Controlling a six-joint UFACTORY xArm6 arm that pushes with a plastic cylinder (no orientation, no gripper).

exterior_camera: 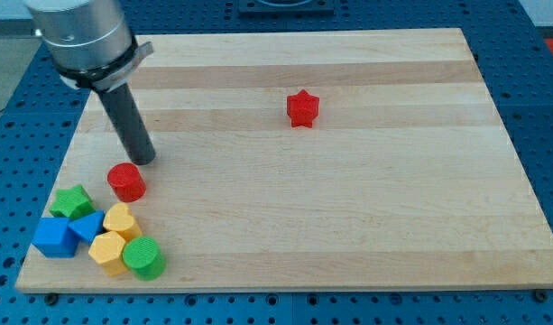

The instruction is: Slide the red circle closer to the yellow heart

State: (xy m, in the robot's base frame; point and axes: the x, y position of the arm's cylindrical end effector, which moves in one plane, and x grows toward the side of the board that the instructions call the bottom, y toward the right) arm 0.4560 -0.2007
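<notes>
You are seeing my tip [144, 160], bare and holding nothing, sitting just above the red circle [127, 181], with the yellow heart [121, 219] lying near below on the wooden board [348, 217].

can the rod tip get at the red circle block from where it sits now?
Probably yes: my tip sits just above the red circle block toward the view's top, nothing between them; the yellow heart block lies just beyond.

Counting eight blocks on the surface [366, 226]: two red, circle [126, 181] and star [303, 108]; two green [72, 201] [143, 259]; two blue [55, 237] [87, 226]; two yellow [121, 219] [107, 252]. One rod.
</notes>
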